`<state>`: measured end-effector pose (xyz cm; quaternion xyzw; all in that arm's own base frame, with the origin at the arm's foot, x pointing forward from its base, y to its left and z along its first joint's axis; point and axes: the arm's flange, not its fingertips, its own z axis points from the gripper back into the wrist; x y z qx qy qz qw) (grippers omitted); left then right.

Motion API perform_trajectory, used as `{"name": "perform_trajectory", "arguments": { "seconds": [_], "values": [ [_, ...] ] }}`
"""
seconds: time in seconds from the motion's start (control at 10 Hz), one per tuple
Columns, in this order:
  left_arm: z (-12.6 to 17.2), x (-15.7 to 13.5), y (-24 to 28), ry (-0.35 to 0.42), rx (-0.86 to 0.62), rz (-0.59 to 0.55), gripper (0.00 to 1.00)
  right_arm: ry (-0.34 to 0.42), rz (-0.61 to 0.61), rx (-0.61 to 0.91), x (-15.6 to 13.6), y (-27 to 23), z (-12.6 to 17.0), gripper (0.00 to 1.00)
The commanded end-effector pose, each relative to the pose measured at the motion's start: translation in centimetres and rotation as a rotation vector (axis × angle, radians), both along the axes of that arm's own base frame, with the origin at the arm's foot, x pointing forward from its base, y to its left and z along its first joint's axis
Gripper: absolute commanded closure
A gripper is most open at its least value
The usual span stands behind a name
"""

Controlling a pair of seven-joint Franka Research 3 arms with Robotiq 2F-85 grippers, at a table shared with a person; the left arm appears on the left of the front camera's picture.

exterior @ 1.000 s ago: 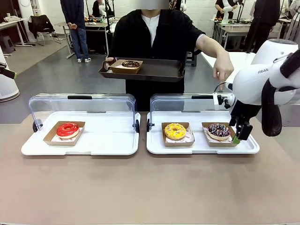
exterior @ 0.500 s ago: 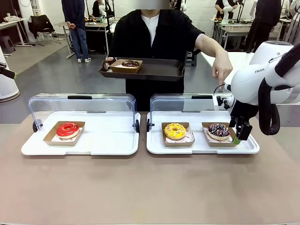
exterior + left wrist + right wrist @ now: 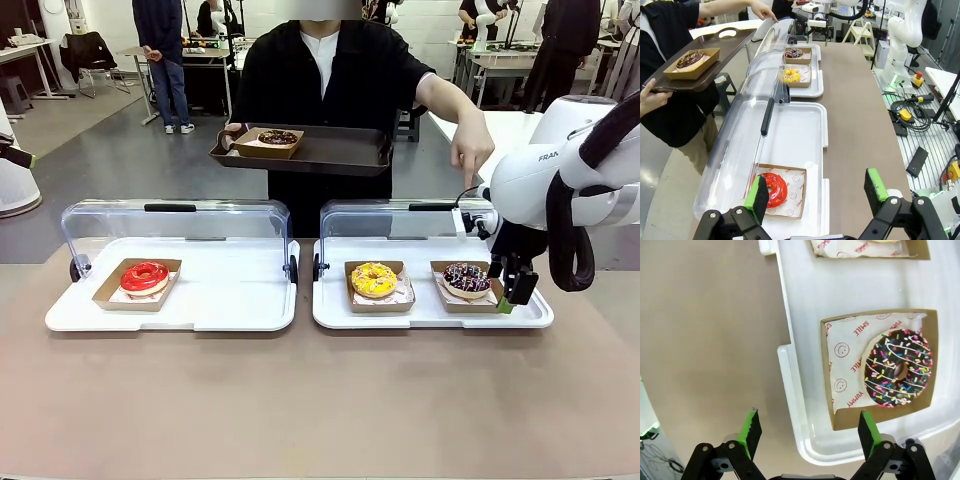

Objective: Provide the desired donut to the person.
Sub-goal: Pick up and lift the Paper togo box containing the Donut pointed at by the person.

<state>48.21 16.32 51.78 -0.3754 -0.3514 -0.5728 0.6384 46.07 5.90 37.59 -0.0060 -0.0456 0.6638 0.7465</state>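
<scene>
At the far side of the worktop (image 3: 320,400), the front view shows the person (image 3: 325,80) holding a dark tray (image 3: 340,150) with a boxed chocolate donut (image 3: 278,137) on it. The person's other hand (image 3: 470,150) points a finger down above the far right end of the right white tray (image 3: 430,318). In that tray a yellow donut (image 3: 374,280) and a sprinkled donut (image 3: 467,278) sit in boxes side by side. The right gripper (image 3: 512,290) hangs just beside the sprinkled donut's box, on its right. A red donut (image 3: 145,277) lies in the left white tray (image 3: 170,322).

In the left wrist view the left gripper (image 3: 816,192) is released, jaws wide and empty, above the red donut's end of the tray, beside the raised clear cover (image 3: 740,145).

From the right wrist, the right gripper is also released and empty. It straddles the tray's rim, with the sprinkled donut off to one side of the gap.
</scene>
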Motion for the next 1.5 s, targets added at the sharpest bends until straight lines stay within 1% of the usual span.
{"name": "perform_trajectory", "arguments": {
  "seconds": [0.0,0.3,0.6,1.2,1.4],
  "values": [
    [0.0,-0.1,0.0,0.0,-0.001,0.004,0.0,0.005,0.028,0.026,2.1,-1.3,-0.6,0.0],
    [0.0,-0.1,0.0,0.0,-0.001,0.004,0.0,0.039,0.02,0.02,4.1,-2.0,-1.1,0.0],
    [0.0,-0.1,0.0,0.0,-0.001,0.004,0.0,0.087,0.012,0.033,5.6,-2.2,-2.4,0.0],
    [0.0,-0.1,0.0,0.0,-0.001,0.004,0.0,0.112,0.028,0.042,5.8,-2.3,-3.7,0.0],
    [0.0,-0.1,0.0,0.0,-0.001,0.004,0.0,0.11,0.029,0.037,5.5,-2.3,-3.6,0.0]
  ]
}}
